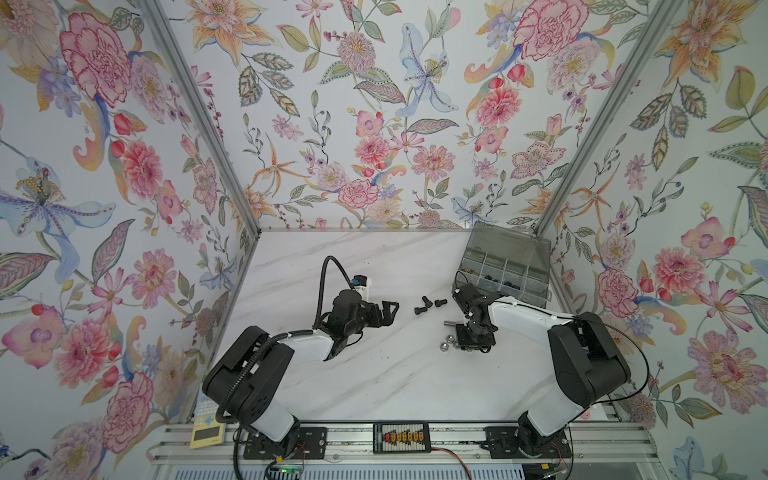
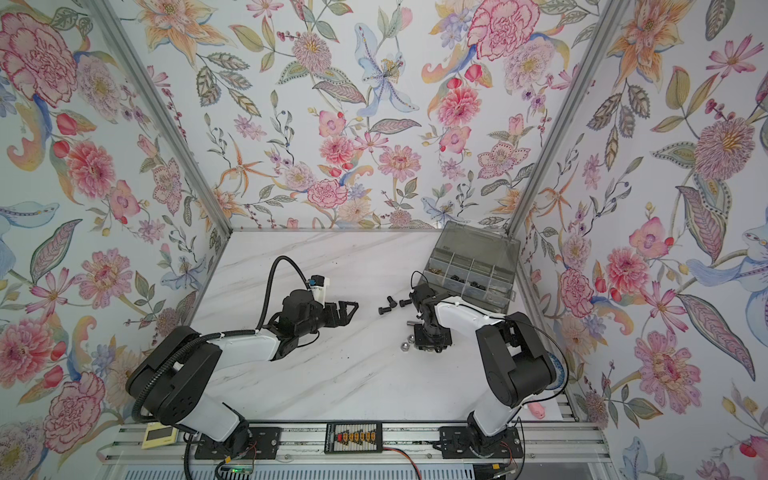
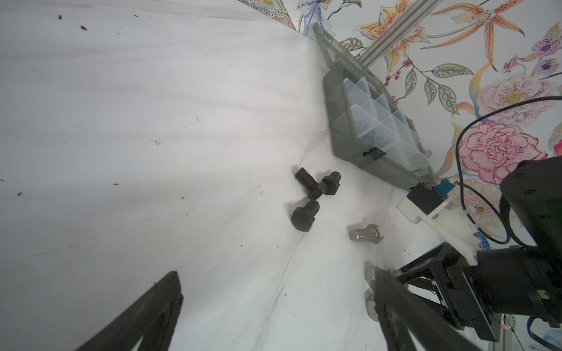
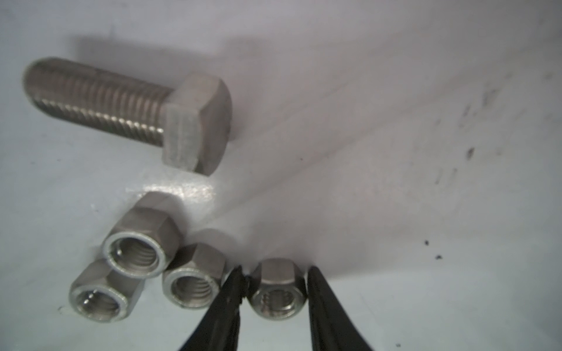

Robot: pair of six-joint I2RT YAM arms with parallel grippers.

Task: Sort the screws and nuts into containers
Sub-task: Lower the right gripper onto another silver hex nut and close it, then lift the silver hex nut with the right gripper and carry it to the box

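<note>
We've got our right gripper (image 4: 276, 291) clamped on one silver nut (image 4: 277, 299), low in frame. The left gripper (image 3: 273, 310) hangs with fingers apart. Some black pieces already sit in the organiser box (image 1: 505, 266); three black screws (image 1: 430, 305) and more nuts wait on the desk (image 1: 374, 374).

Quick tally on the table: 3 black bolts (image 3: 307, 194), 1 silver bolt (image 4: 127, 112), 4 silver nuts (image 4: 188, 276), plus 1 grey organiser box (image 1: 505, 266).

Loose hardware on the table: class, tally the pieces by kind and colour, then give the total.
Black bolts: 3
Silver bolt: 1
Silver nuts: 4
Total: 8
</note>
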